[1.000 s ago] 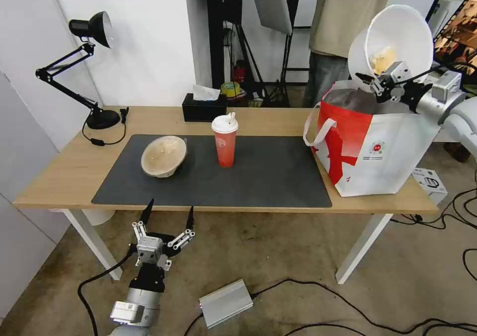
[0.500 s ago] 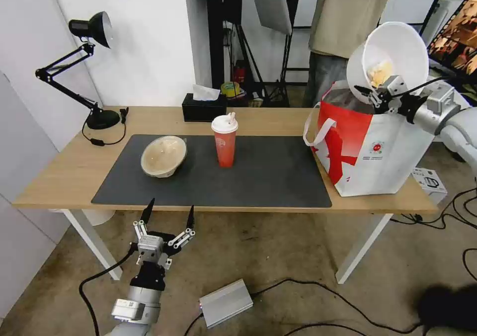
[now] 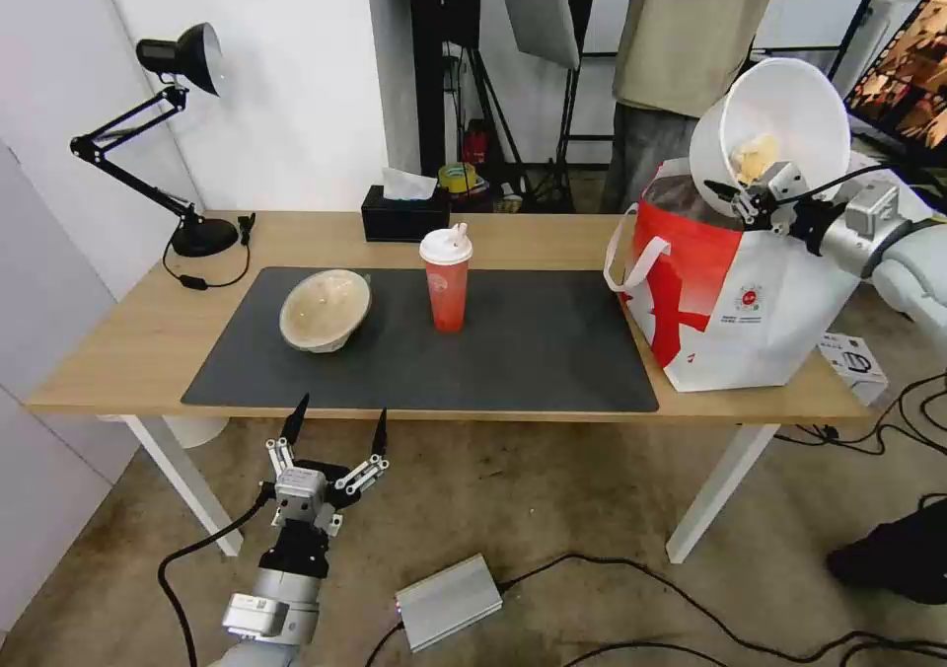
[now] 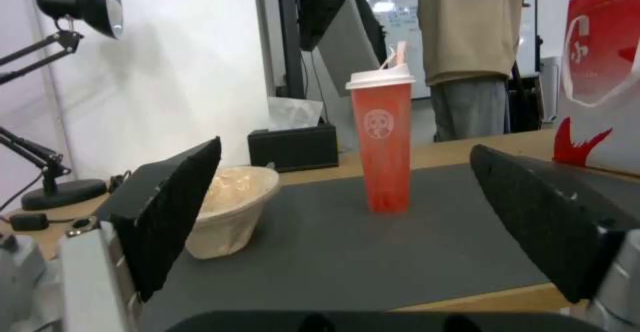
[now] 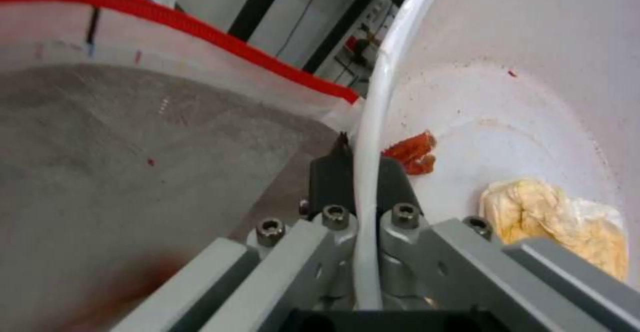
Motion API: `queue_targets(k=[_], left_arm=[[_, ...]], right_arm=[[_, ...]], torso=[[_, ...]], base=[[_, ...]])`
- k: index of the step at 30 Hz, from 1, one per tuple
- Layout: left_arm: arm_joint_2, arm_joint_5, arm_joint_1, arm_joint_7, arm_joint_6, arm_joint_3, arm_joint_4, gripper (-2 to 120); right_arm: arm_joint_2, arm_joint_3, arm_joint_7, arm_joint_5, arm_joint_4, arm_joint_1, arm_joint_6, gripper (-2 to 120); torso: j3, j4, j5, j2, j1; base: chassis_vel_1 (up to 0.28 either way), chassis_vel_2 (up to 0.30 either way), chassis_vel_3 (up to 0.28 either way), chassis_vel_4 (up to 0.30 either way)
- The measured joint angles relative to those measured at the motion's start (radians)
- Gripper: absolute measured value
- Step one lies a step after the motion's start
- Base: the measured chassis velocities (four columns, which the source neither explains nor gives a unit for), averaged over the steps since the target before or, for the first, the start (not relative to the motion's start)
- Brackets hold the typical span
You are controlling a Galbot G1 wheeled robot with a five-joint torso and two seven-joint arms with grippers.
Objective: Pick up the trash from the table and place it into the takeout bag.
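**White bowl sinks toward the bag mouth**

While the right gripper (image 3: 747, 196) pinches the rim of the white bowl (image 3: 779, 119), its fingers (image 5: 333, 172) clamped one on each side of the thin white edge, the bowl hangs tilted over the open top of the takeout bag (image 3: 750, 292), yellowish scraps (image 5: 557, 227) and a red shred lying against its inner wall. A second ago the bowl sat higher and farther toward the robot's right; over the last two pictures it has come lower and nearer the middle of the bag's opening, so its lower edge now overlaps the silvery lining. I judge this the last stretch of the first delivery: the bowl seems about ready to be let go, though it is not inside yet.

Farther out, the red cup (image 3: 446, 277) stands upright on the dark mat, and the beige open bowl (image 3: 325, 310) lies tilted near it, both untouched on the table (image 3: 118, 341). Below the near table edge the left gripper (image 3: 332, 427) hangs, its fingers spread wide apart, unmoved.
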Motion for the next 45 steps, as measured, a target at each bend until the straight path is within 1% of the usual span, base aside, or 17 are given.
queue_targets(k=[16, 18, 20, 21, 23, 25, 26, 30, 31, 32, 35, 36, 40, 43, 44, 45], left_arm=[[0.000, 0.000, -0.002, 0.001, 0.000, -0.003, 0.002, 100], [0.000, 0.000, -0.002, 0.001, -0.001, -0.003, 0.002, 100], [-0.001, 0.000, -0.003, 0.001, 0.000, -0.002, 0.002, 100], [-0.001, 0.000, -0.003, 0.001, 0.000, -0.002, 0.002, 100], [-0.002, 0.000, -0.004, 0.001, -0.001, -0.001, 0.004, 100], [-0.003, -0.001, -0.005, 0.001, -0.001, -0.001, 0.006, 100], [-0.003, -0.001, -0.005, 0.001, -0.001, -0.001, 0.006, 100], [-0.003, -0.001, -0.006, 0.006, -0.002, 0.001, 0.006, 100], [-0.003, -0.001, -0.006, 0.006, -0.002, 0.001, 0.006, 100], [-0.004, -0.001, -0.006, 0.008, -0.002, 0.002, 0.006, 100], [-0.004, -0.001, -0.005, 0.010, -0.002, 0.002, 0.004, 100], [-0.004, -0.001, -0.005, 0.010, -0.002, 0.002, 0.004, 100], [-0.005, -0.001, -0.003, 0.011, -0.003, 0.002, -0.001, 100], [-0.005, 0.000, -0.002, 0.012, -0.004, 0.002, -0.001, 100], [-0.005, 0.000, -0.002, 0.012, -0.004, 0.001, -0.003, 100], [-0.005, -0.001, -0.001, 0.012, -0.004, 0.001, -0.005, 100]], right_arm=[[0.004, 0.001, 0.006, -0.005, -0.009, 0.002, 0.002, 0], [0.004, 0.002, 0.007, -0.005, -0.007, 0.002, 0.002, 8], [0.004, 0.002, 0.009, -0.005, -0.006, 0.002, 0.002, 13], [0.004, 0.002, 0.009, -0.005, -0.006, 0.002, 0.002, 13], [0.002, 0.003, 0.014, -0.005, 0.000, 0.002, 0.003, 28], [-0.001, 0.003, 0.021, -0.004, 0.006, 0.004, 0.004, 36], [-0.001, 0.003, 0.021, -0.004, 0.006, 0.004, 0.004, 36], [-0.005, 0.009, 0.025, -0.001, 0.031, 0.007, 0.002, 54], [-0.005, 0.009, 0.025, -0.001, 0.031, 0.007, 0.002, 54], [-0.006, 0.011, 0.026, -0.001, 0.037, 0.007, 0.001, 58], [-0.008, 0.012, 0.027, 0.000, 0.048, 0.008, 0.000, 73], [-0.008, 0.012, 0.027, 0.000, 0.048, 0.008, 0.000, 73], [-0.009, 0.013, 0.027, 0.001, 0.055, 0.009, -0.002, 88], [-0.011, 0.014, 0.027, 0.001, 0.058, 0.009, -0.002, 91], [-0.018, 0.020, 0.027, 0.004, 0.072, 0.007, -0.004, 99], [-0.022, 0.026, 0.027, 0.005, 0.082, 0.004, -0.006, 100]], torso=[[0.000, 0.0000, 0.0000, 0.000, 0.000], [0.000, 0.0000, 0.0000, 0.000, 0.000], [0.000, 0.0000, 0.0000, 0.000, 0.000], [0.000, 0.0000, 0.0000, 0.000, 0.000], [0.000, 0.0000, 0.0000, 0.000, 0.000], [0.000, 0.0000, 0.0000, 0.000, 0.000], [0.000, 0.0000, 0.0000, 0.000, 0.000], [0.000, 0.0000, 0.0000, 0.000, 0.000], [0.000, 0.0000, 0.0000, 0.000, 0.000], [0.000, -0.0001, -0.0001, 0.000, 0.000], [0.000, 0.0000, -0.0001, 0.000, 0.000], [0.000, 0.0000, -0.0001, 0.000, 0.000], [0.000, 0.0000, -0.0001, 0.000, 0.000], [0.000, 0.0000, -0.0001, 0.000, 0.000], [0.000, 0.0000, -0.0001, 0.000, 0.000], [0.000, 0.0000, -0.0001, 0.000, 0.000]], base=[[0.000, 0.000, 0.000, 0.000], [0.000, 0.000, 0.000, 0.000], [0.000, 0.000, 0.000, 0.000], [0.000, 0.000, 0.000, 0.000], [0.000, 0.000, 0.000, 0.000], [0.000, 0.000, 0.000, 0.000], [0.000, 0.000, 0.000, 0.000], [0.000, 0.000, 0.000, 0.000], [0.000, 0.000, 0.000, 0.000], [0.000, 0.000, 0.000, 0.000], [0.000, 0.000, 0.000, 0.000], [0.000, 0.000, 0.000, 0.000], [0.000, 0.000, 0.000, 0.000], [0.000, 0.000, 0.000, 0.000], [0.000, 0.000, 0.000, 0.000], [0.000, 0.000, 0.000, 0.000]])
